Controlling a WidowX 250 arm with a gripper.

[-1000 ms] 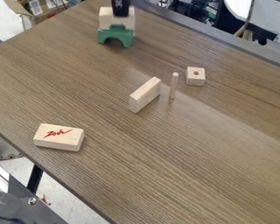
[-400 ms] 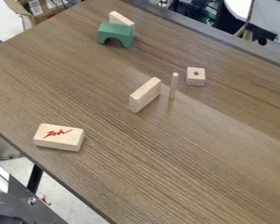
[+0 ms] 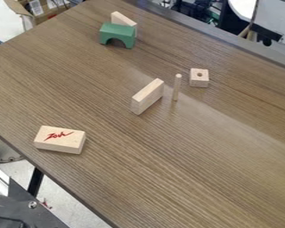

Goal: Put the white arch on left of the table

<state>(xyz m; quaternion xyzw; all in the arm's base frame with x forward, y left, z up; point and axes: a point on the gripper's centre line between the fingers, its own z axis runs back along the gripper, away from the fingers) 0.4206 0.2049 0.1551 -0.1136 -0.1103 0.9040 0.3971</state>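
I cannot tell the pincer's state, nor where the white arch lies relative to it. Upper left of the frame, a pale block (image 3: 124, 19) stands just behind a green arch (image 3: 117, 31) on the table (image 3: 198, 178).

A wooden dowel (image 3: 177, 88) (slim, upright) stands near a holed cube (image 3: 199, 81).

Brown, streaky wood grain runs right across the surface (image 3: 186, 169)! Solid green on the arch (image 3: 117, 31) towards twelve o'clock, and bright red script on the pale block (image 3: 59, 140) at eight!
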